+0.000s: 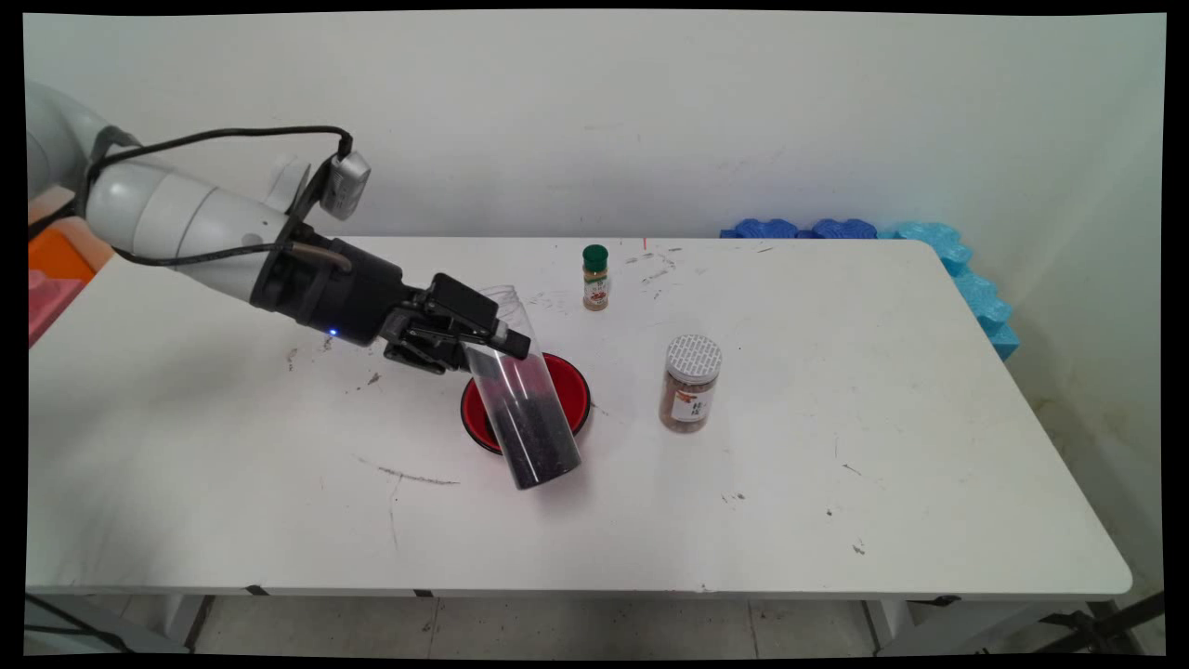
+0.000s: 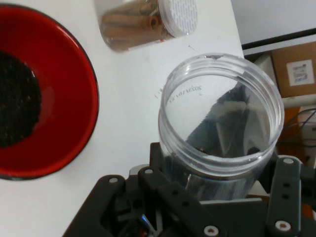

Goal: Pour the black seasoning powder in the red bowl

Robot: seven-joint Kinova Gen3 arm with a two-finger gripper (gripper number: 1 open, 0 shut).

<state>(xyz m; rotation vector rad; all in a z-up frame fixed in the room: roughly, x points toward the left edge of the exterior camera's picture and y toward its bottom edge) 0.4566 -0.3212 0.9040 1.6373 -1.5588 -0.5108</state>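
the gripper (image 1: 469, 342) at centre frame has its fingers (image 1: 506, 340) pinching a clear plastic jar (image 1: 525, 400) of dark grains, tilted, open mouth up, in front of a red bowl (image 1: 568, 383); right of them on the surface (image 1: 836, 465) stands a white-lidded spice jar (image 1: 691, 383), a green-capped bottle (image 1: 595, 277) behind

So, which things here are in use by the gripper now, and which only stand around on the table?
In use:
- gripper, shut on the clear jar
- clear jar, open, tilted, holding dark grains
- red bowl, dark grains inside

Standing around:
- green-capped spice bottle
- white-lidded jar with brown sticks
- blue foam at the table's far right edge
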